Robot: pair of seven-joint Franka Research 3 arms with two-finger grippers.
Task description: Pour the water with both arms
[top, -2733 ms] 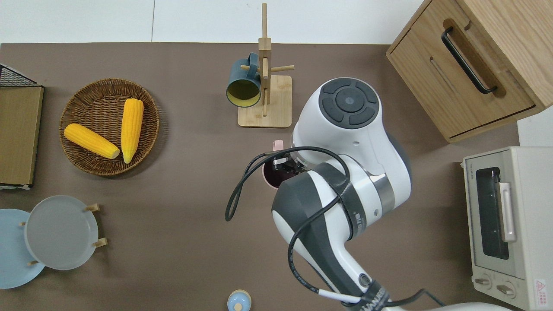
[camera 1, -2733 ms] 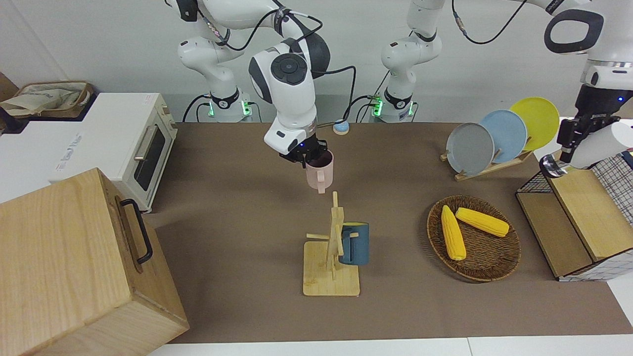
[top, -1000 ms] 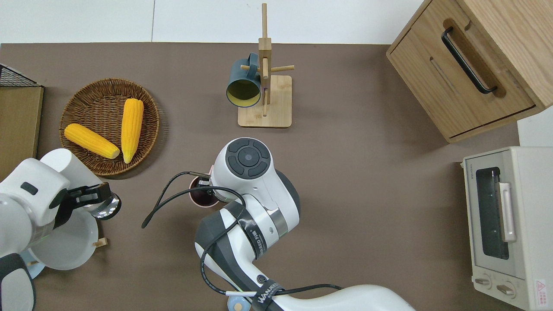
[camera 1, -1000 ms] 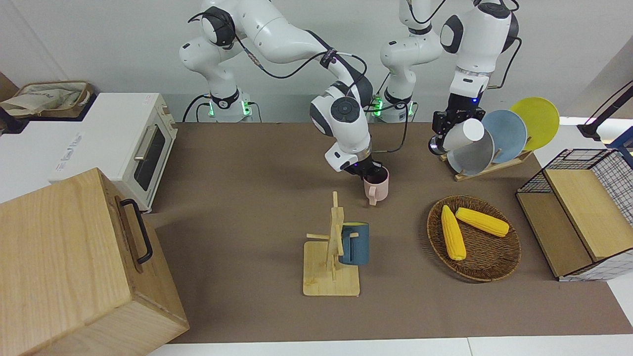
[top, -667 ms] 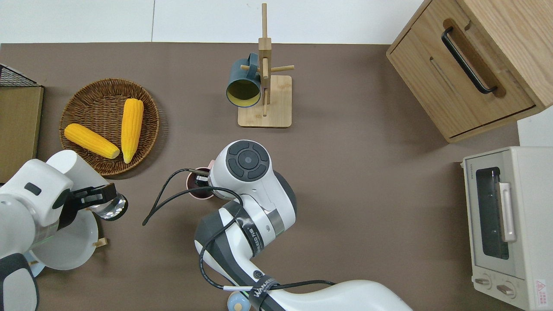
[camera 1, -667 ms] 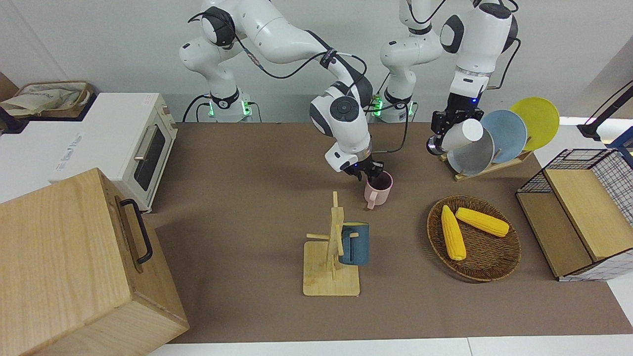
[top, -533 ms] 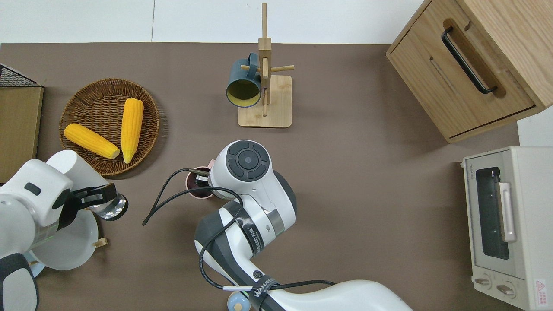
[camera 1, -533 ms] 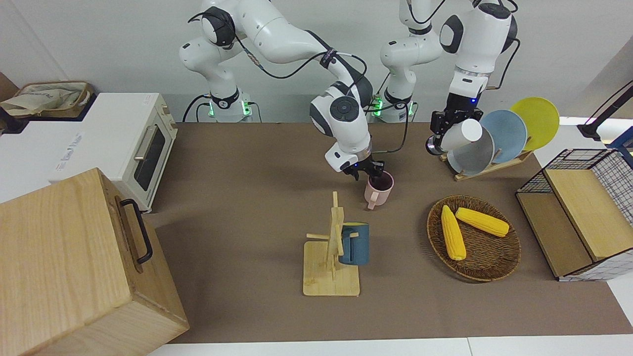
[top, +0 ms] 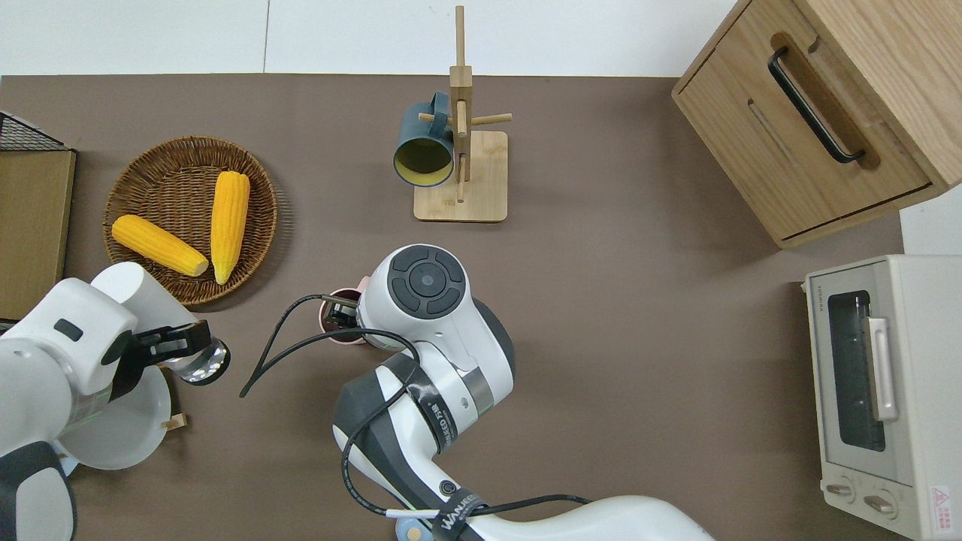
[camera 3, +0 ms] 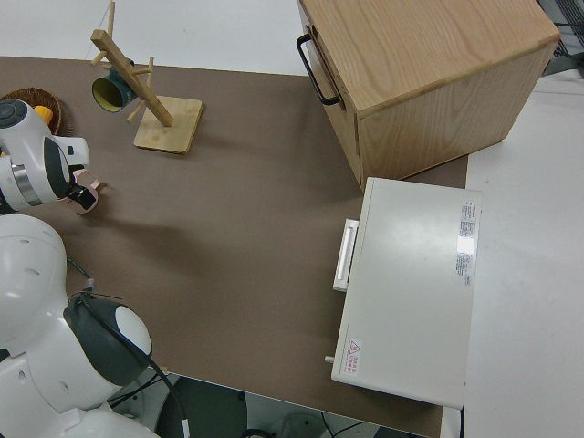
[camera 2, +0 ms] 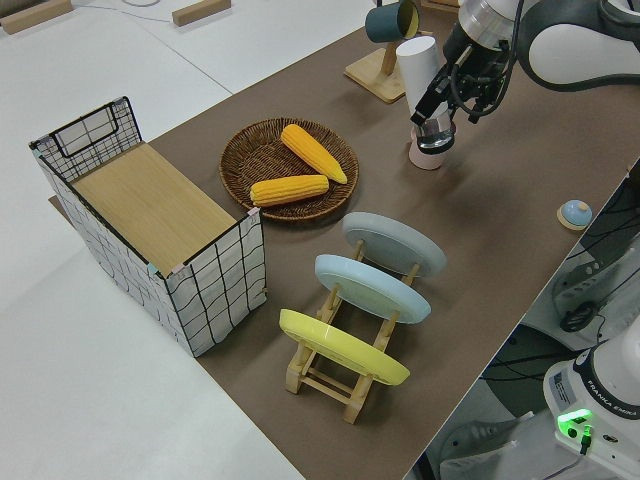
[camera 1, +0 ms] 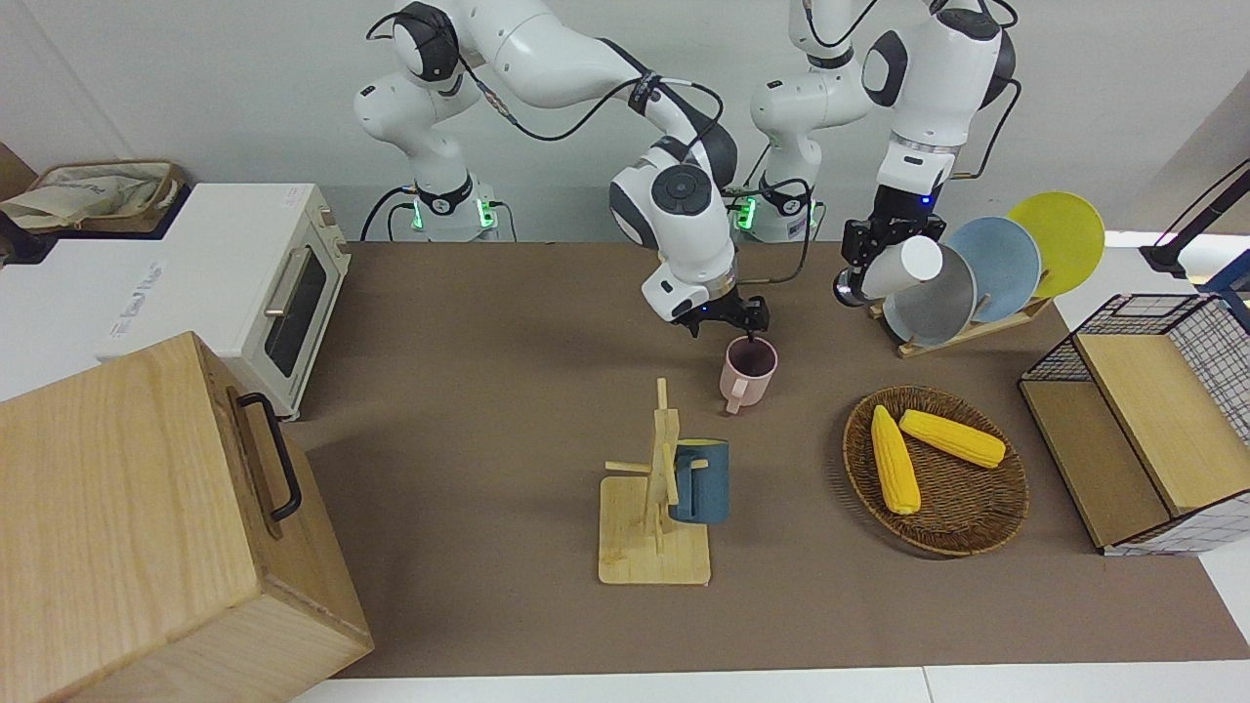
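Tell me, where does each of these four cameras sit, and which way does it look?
Front: across the table, facing the robots; pink mug centred.
Overhead: straight down; the right arm hides most of that mug.
Left side: raised at the left arm's end, along the plate rack; left end effector holds a white bottle.
Right side: above the right arm, toward the toaster oven.
Shared: front and overhead both show the corn basket.
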